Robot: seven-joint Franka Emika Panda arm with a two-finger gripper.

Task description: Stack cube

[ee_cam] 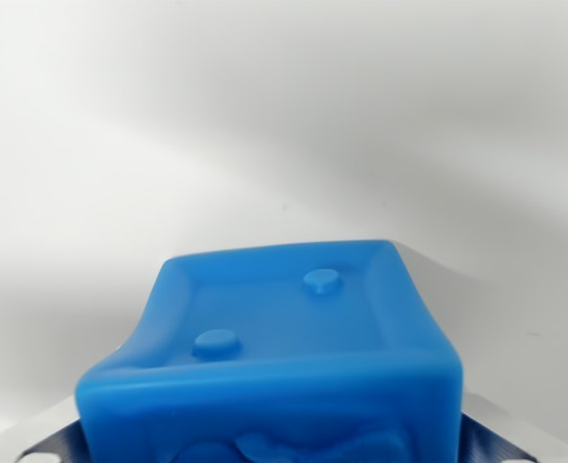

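From the wrist view I see one blue cube filling the lower middle of the picture, very close under the camera. Its upper face has a raised rim and two round studs, and its near face carries some embossed relief I cannot read. The edges look rounded and slightly bowed, so I judge it a soft, moulded rubbery or silicone block: light, a little squashy, not fragile, and probably grippy rather than slick. I would take it on two opposite flat sides, squarely, with modest force so it does not bulge or twist.

The pincer shows only as textured pads and metal at the bottom corners, either side of the cube. The cube sits between them, and they appear to be pressed to its sides, so I judge it held, though the contact itself is hidden.

Behind is plain white bench, blurred. I see no second cube, so I cannot tell where the stack is.
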